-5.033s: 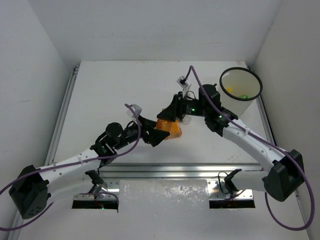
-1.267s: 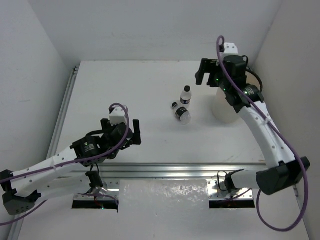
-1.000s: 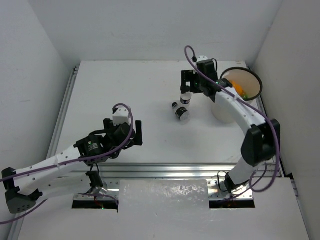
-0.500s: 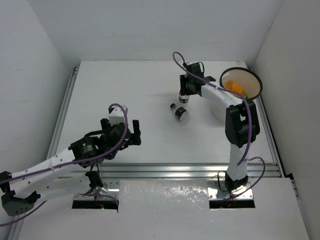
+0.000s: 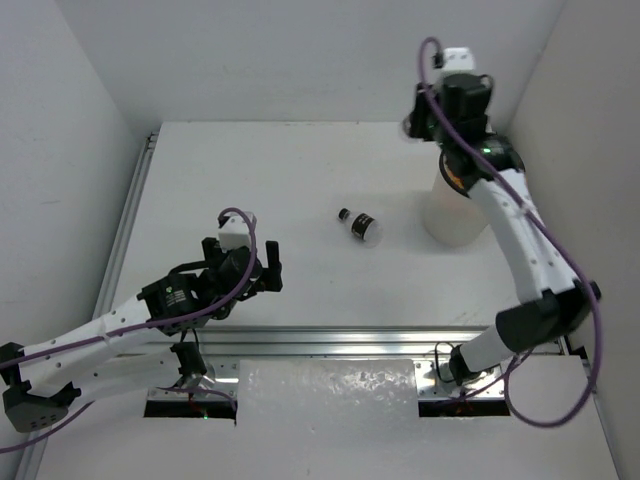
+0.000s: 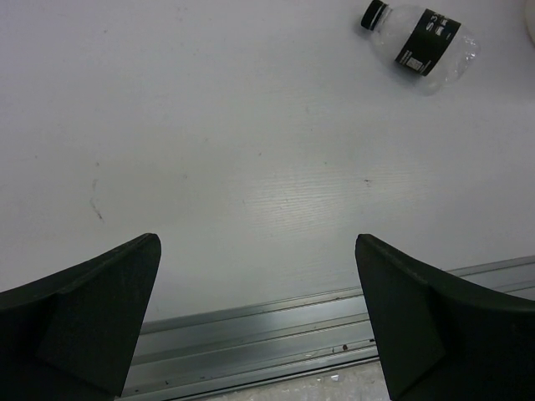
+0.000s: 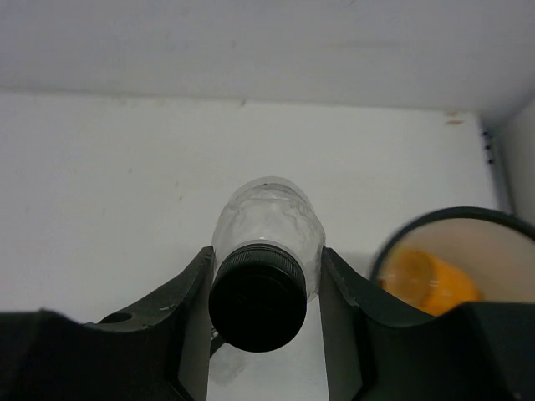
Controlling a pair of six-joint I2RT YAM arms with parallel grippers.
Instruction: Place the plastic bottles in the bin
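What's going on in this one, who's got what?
The right hand is shut on a clear black-capped bottle, held up off the table beside the cream bin. The bin has at least one orange bottle inside. The left hand hangs open and empty above the table. A second black-capped bottle lies on its side, not yet binned.

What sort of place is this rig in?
Probably a lab test cell: white table boxed in by plain white walls, aluminium rail along its near edge.
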